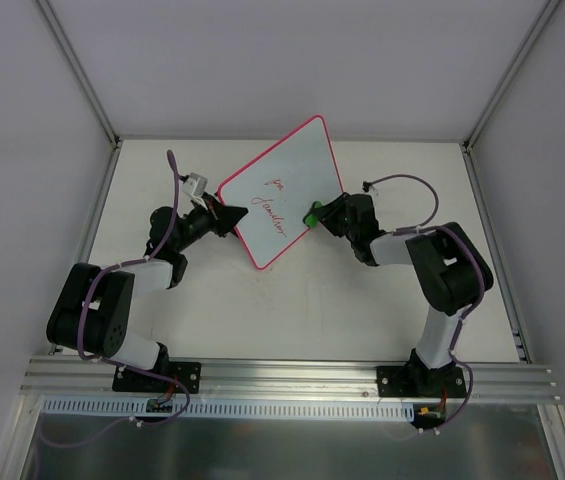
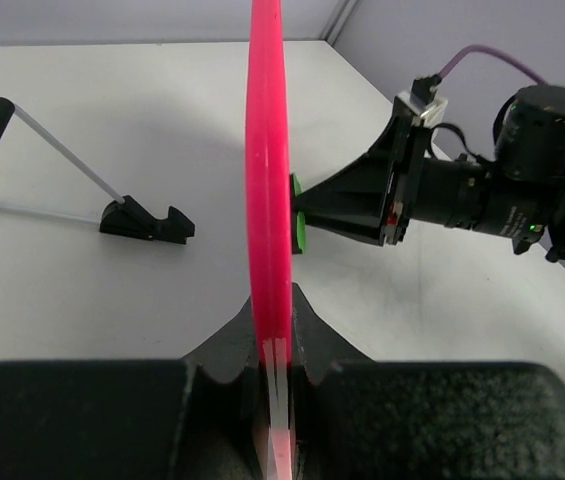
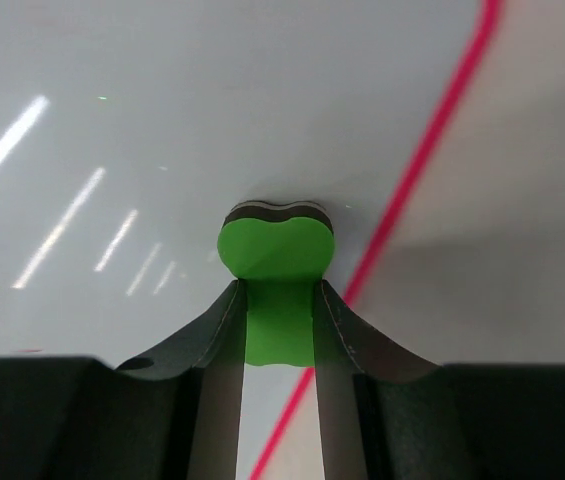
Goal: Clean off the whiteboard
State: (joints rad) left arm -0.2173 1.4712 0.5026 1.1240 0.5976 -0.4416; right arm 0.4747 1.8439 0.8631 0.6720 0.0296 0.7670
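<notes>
red handwriting (image 1: pixel 269 212) on the whiteboard (image 1: pixel 297 165) shows in the top view only, too small to read. left gripper (image 1: pixel 230 215) pinches its rim; right gripper (image 1: pixel 320 213) pinches a green eraser (image 3: pixel 275 255) against its face.

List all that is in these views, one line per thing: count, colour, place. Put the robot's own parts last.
whiteboard: one, white with a pink-red rim, over the table's middle, gripped at its left edge.
handwriting: two lines, red, on the whiteboard's face.
eraser: one, green, against the whiteboard's face near its right rim.
stand foot: one, black with a thin metal rod, on the table on the whiteboard's far side.
table: one, white, beneath everything.
rail: one, silver, along the table's near edge.
cables: two, purple, one along each arm.
left gripper: one, black, shut on the whiteboard.
right gripper: one, black, shut on the eraser.
</notes>
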